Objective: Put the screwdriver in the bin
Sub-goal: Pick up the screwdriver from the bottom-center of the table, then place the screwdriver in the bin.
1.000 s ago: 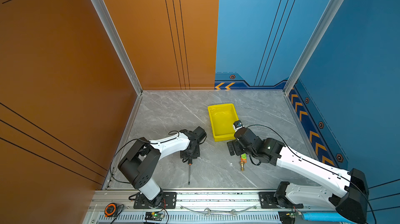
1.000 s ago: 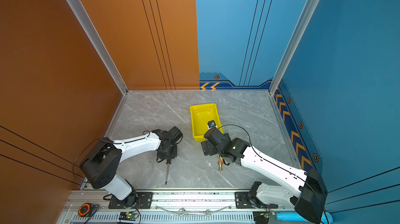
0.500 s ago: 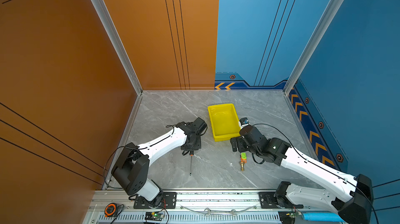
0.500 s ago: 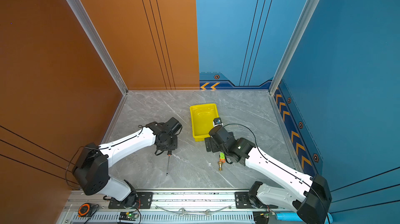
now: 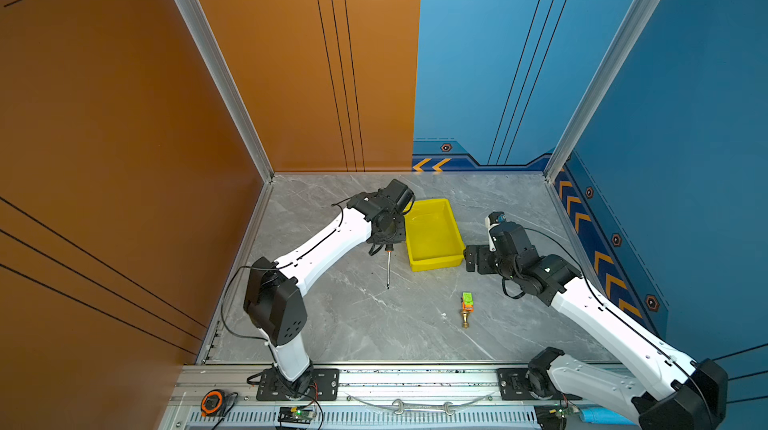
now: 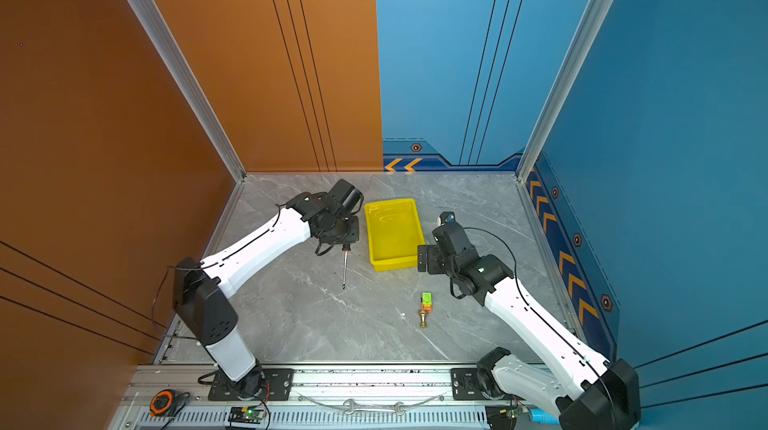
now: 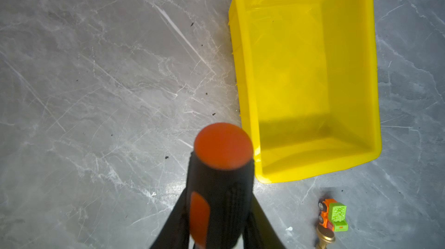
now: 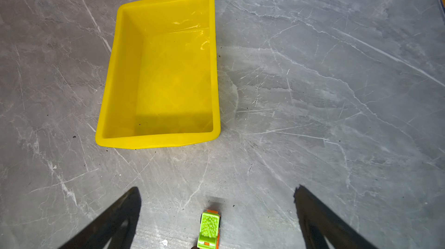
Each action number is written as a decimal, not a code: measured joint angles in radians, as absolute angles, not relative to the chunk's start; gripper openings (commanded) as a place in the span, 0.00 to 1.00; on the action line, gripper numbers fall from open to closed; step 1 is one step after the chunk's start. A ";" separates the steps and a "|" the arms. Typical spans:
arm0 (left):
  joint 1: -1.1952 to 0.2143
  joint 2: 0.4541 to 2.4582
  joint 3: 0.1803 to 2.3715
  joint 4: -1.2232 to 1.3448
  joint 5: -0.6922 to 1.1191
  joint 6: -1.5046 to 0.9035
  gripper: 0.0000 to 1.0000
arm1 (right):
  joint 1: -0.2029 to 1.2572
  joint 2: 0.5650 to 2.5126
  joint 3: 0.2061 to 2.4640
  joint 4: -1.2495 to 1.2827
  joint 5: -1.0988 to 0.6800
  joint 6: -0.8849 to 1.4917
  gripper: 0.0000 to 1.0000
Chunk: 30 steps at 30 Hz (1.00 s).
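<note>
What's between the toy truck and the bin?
Only bare grey tabletop; the right wrist view shows nothing lying between the toy truck and the bin.

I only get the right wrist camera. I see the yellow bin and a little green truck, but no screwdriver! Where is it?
Observer: The left gripper is shut on the screwdriver, clamping its black handle.
Operator: Is it over the bin?
Observer: Not yet. In both top views it is beside the bin, over the table, across the bin from the right gripper.
Operator: Which way does the pointy end go?
Observer: The thin shaft points toward the metal rail along the table's front edge.
</note>
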State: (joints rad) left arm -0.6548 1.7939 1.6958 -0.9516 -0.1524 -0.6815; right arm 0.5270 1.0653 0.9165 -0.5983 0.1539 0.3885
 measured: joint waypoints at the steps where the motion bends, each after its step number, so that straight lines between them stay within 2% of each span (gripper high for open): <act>1: -0.655 1.824 1.732 -0.954 -0.151 -0.681 0.00 | 0.517 1.068 0.919 -0.598 0.146 0.381 1.00; 9: -0.656 2.093 2.075 -0.959 -0.106 -0.682 0.00 | 0.466 1.095 0.930 -0.598 0.104 0.343 1.00; 15: -0.663 2.255 2.251 -0.960 -0.078 -0.694 0.00 | 0.448 1.095 0.930 -0.591 0.088 0.337 1.00; 21: -0.675 2.367 2.367 -0.963 -0.074 -0.700 0.00 | 0.445 1.096 0.921 -0.583 0.073 0.337 1.00; 30: -0.687 2.429 2.431 -0.963 -0.075 -0.715 0.00 | 0.445 1.097 0.916 -0.582 0.056 0.328 1.00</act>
